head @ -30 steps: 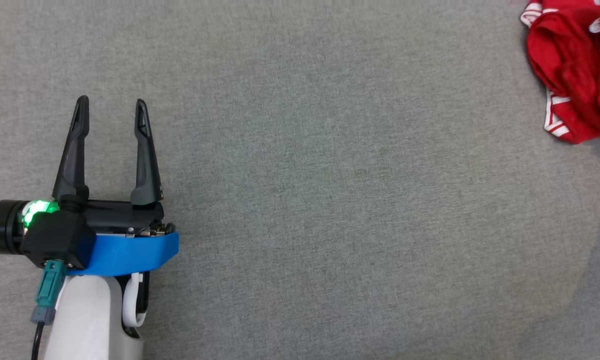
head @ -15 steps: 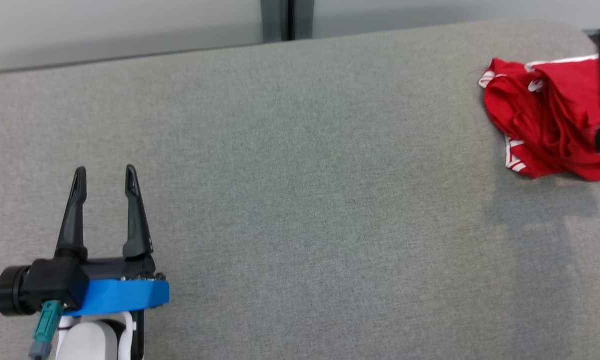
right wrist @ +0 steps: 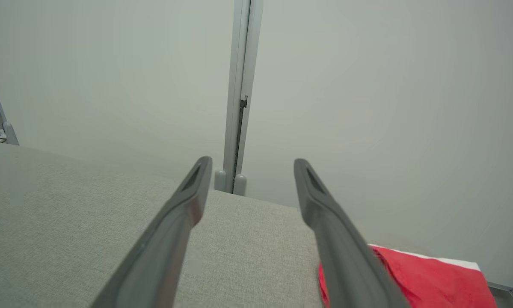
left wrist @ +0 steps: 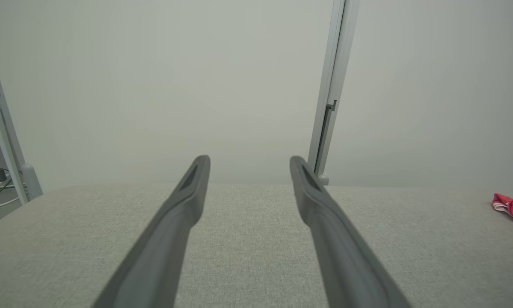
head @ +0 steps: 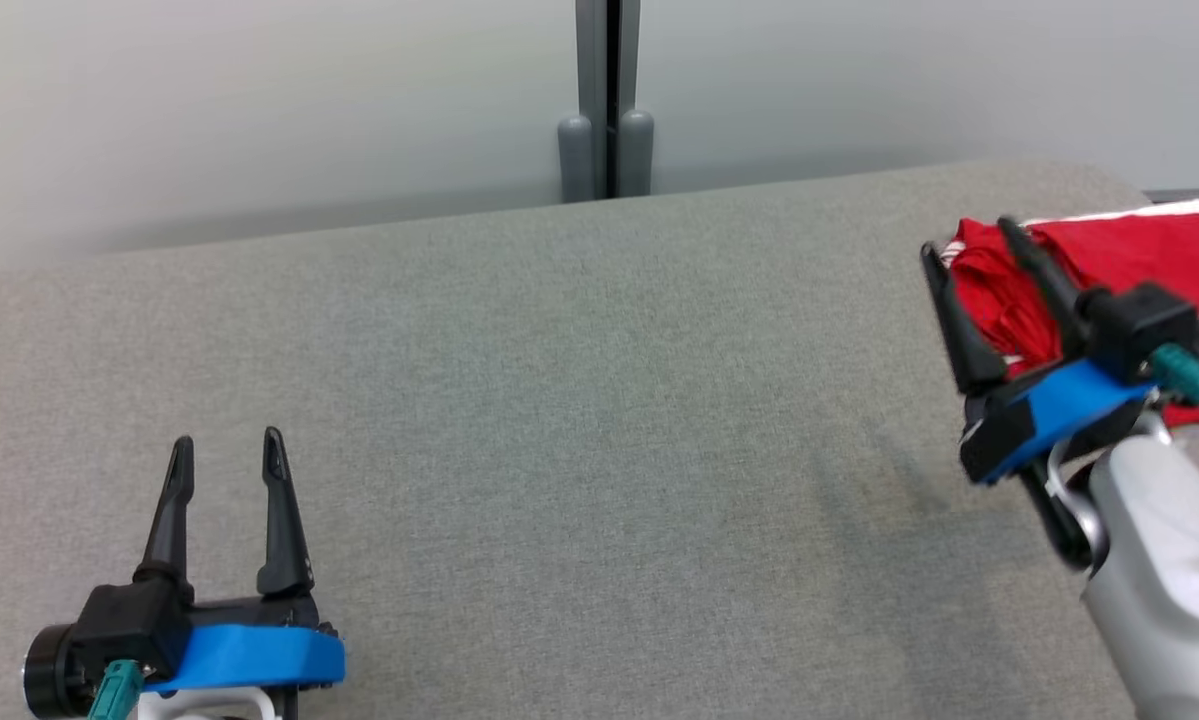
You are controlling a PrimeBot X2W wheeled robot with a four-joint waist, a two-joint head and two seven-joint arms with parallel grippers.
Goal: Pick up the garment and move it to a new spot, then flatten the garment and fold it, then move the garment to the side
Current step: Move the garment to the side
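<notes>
With the red garment (head: pixel 1139 245) bunched at the upper right of the head view and your right gripper (head: pixel 966 237) spread wide at its left edge, keep that gripper high and open, leaving the left gripper (head: pixel 227 440), also apart, at lower left.

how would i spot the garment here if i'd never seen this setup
Start from the wide grey fabric-covered surface in front of the pale wall. Follow it to its far right corner, by the open right gripper. The garment is the crumpled bright red cloth with white trim lying there, the one red thing on the grey.
</notes>
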